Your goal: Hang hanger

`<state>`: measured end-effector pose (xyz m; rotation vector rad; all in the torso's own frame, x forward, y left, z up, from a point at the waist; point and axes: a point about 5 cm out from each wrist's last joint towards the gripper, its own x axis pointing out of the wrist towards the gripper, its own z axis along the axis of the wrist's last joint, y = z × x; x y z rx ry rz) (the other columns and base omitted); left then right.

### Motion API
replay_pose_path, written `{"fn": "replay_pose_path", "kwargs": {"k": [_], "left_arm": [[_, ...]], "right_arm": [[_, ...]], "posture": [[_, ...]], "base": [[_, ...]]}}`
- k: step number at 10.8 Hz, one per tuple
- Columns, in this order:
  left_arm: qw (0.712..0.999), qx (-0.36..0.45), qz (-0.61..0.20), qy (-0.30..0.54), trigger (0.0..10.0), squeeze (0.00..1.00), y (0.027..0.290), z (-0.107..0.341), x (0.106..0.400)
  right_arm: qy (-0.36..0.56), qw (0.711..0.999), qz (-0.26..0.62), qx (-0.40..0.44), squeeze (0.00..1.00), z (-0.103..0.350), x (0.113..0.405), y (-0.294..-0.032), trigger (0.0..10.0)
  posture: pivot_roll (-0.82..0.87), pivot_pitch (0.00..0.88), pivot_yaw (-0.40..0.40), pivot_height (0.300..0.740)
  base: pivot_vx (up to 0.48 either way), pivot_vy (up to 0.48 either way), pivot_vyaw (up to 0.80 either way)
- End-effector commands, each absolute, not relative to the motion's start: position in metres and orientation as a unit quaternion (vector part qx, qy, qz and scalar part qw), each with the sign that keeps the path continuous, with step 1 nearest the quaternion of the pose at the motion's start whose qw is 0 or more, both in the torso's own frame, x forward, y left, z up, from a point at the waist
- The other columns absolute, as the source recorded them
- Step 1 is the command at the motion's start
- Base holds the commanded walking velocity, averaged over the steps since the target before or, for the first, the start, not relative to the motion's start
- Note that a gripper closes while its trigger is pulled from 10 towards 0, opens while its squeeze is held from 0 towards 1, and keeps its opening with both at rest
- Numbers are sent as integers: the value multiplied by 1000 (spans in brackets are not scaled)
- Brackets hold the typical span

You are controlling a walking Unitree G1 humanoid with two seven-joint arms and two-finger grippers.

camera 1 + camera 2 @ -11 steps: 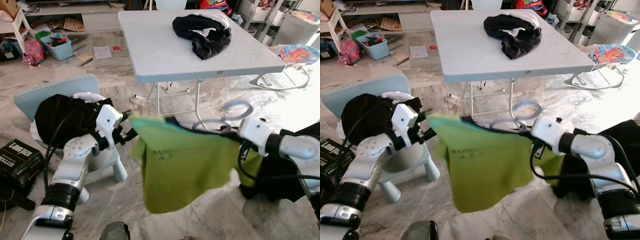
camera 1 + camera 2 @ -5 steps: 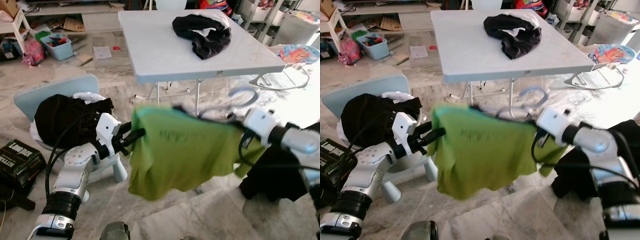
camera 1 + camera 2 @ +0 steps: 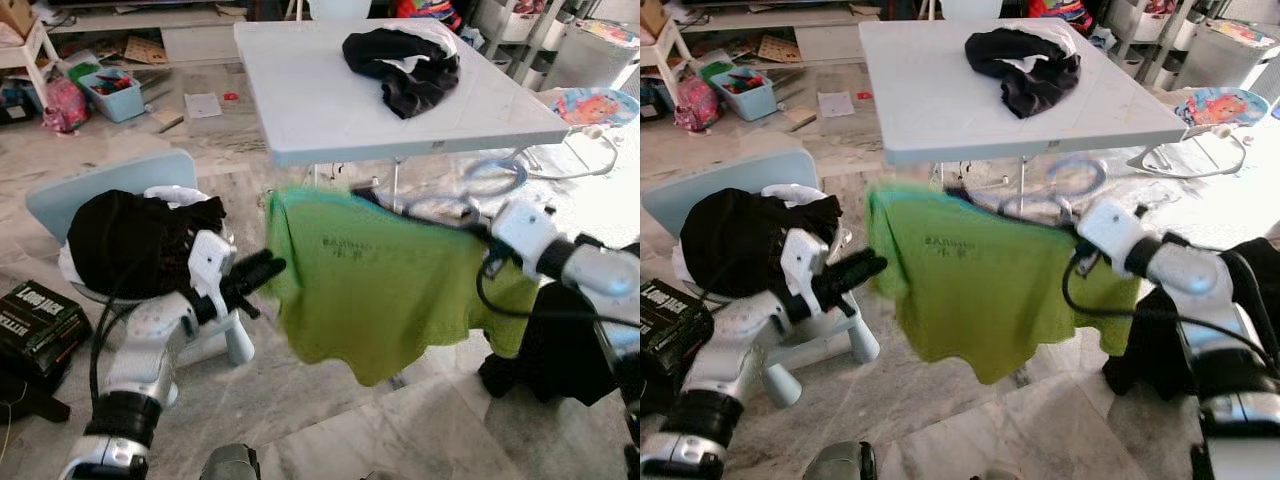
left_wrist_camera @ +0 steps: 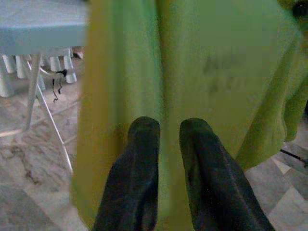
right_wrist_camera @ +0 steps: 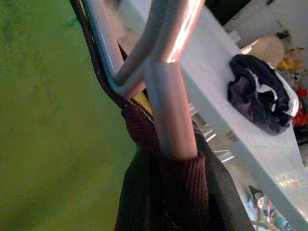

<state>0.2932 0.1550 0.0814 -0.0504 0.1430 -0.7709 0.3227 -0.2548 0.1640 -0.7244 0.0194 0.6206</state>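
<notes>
A green T-shirt [image 3: 390,290] hangs on a pale blue hanger [image 3: 492,180], held in the air just in front of the white folding table [image 3: 330,110]. My right gripper [image 3: 478,222] is shut on the hanger below its hook. The right wrist view shows the hanger's tubes [image 5: 163,96] and the shirt's dark ribbed collar [image 5: 163,192] up close. My left gripper [image 3: 268,272] points at the shirt's left edge, below the shoulder. Its fingers [image 4: 144,159] stand slightly apart, with the green cloth right in front of them.
A black garment [image 3: 405,65] lies on the table. On the left stands a light-blue child's chair [image 3: 60,200] piled with dark clothes [image 3: 130,235], with a black box [image 3: 35,315] beside it. A black bag [image 3: 575,350] sits on the floor at right. Toys and bins clutter the back.
The right arm has carried the hanger up and toward the table, and the shirt has swung back to hang straight. The left gripper has dropped below the shirt's shoulder.
</notes>
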Motion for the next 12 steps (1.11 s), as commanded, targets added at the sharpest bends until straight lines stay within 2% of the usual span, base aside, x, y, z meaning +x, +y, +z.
{"fn": "replay_pose_path", "kwargs": {"k": [1, 2, 3, 4, 6, 7, 9, 12], "left_arm": [[922, -16, -383, 61, 0, 0, 153, 86, 293], [930, 32, -363, 40, 0, 0, 151, 92, 295], [922, 73, -381, 18, 10000, 0, 138, 103, 292], [908, 81, -411, 17, 10000, 1000, 126, 104, 283], [852, 119, -509, 32, 10000, 1000, 101, 99, 255], [831, 142, -536, 34, 10000, 1000, 97, 100, 249], [823, 196, -533, 21, 10000, 1000, 105, 108, 258], [832, 260, -489, 25, 10000, 1000, 133, 117, 283]], "right_arm": [[-23, 905, 273, -325, 0, 183, 328, -258, 10000], [-17, 902, 280, -327, 0, 178, 328, -255, 10000], [17, 878, 301, -373, 0, 150, 320, -247, 10000], [44, 874, 284, -393, 0, 132, 320, -244, 10000], [72, 849, 302, -427, 0, 112, 316, -235, 10000], [75, 842, 303, -441, 0, 111, 317, -234, 10000], [65, 829, 323, -452, 0, 114, 320, -230, 10000], [50, 802, 364, -471, 0, 119, 318, -226, 10000]], "posture": [[-101, 0, -43, 740], [-102, 0, -47, 740], [-93, 0, -45, 740], [-93, 0, -45, 740], [-80, 0, -39, 740], [-82, 0, -39, 740], [-82, 0, -39, 740], [-86, 0, -40, 740]], "base": [[0, 0, 0], [0, 0, 0], [0, 0, 0], [0, 0, 0], [0, 0, 0], [0, 0, 0], [0, 0, 0], [0, 0, 0]]}}
